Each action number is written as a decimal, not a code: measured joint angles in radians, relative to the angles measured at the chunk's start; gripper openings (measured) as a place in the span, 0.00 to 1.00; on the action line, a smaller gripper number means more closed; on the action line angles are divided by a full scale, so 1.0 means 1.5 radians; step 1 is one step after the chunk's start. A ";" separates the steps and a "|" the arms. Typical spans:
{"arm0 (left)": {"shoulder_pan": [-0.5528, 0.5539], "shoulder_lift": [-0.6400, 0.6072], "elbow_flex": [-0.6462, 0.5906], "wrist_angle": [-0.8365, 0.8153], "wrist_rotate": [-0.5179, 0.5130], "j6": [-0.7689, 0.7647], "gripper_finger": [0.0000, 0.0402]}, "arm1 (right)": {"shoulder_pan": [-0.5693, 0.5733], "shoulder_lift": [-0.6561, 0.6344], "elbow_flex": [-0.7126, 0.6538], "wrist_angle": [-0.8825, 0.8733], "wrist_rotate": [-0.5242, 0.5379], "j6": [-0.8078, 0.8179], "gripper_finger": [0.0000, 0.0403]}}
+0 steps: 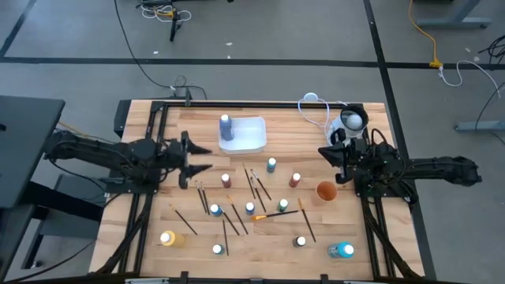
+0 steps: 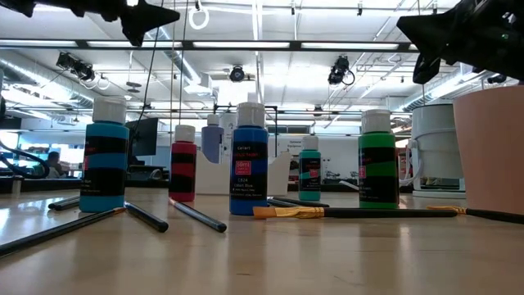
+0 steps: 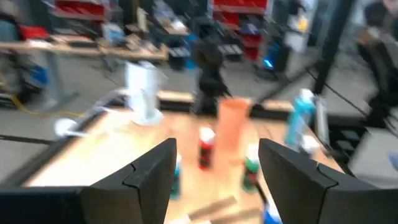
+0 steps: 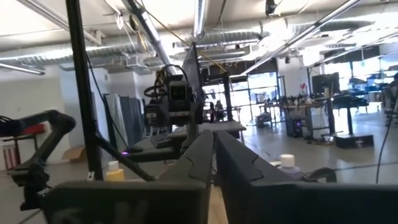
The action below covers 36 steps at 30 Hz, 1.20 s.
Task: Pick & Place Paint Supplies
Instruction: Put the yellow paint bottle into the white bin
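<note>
From above, the nearest things to you are the two arms hanging over the desk (image 1: pixel 142 237). Your left gripper (image 1: pixel 201 158) is spread wide, pointing across the desk past the white tray (image 1: pixel 251 142), which already holds one blue bottle (image 1: pixel 226 127), so the tray looks like the drop spot. Your right gripper (image 1: pixel 330 153) waits by the orange cup (image 1: pixel 326 191), fingers pressed together. Bottles and brushes (image 1: pixel 259 184) lie scattered mid-desk (a teal bottle (image 1: pixel 343 251) sits close to the front edge).

At desk height, a teal-and-black bottle (image 2: pixel 106 161) and a blue one (image 2: pixel 249 164) stand upright with clear gaps between them, and both arms are well above them.

The left wrist view shows open fingers (image 3: pixel 147 173); the right wrist view shows them touching.
</note>
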 joint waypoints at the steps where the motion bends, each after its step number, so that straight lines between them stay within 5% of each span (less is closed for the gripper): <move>1: -0.011 0.001 -0.007 -0.002 0.002 -0.004 0.59 | 0.003 0.001 0.000 0.000 0.000 0.000 0.09; 12: -0.103 0.002 -0.095 0.071 0.006 -0.003 0.59 | 0.040 0.027 0.000 -0.016 0.000 -0.008 0.32; 19: -0.144 0.003 -0.122 0.095 0.161 -0.037 0.59 | 0.046 0.028 0.000 -0.011 -0.064 -0.001 0.36; 27: -0.207 0.003 -0.131 0.169 0.489 0.071 0.59 | 0.046 0.028 0.000 0.053 -0.087 -0.001 0.34; 36: -0.283 0.031 -0.131 0.170 0.542 0.120 0.59 | 0.046 0.030 0.000 0.054 -0.088 -0.018 0.33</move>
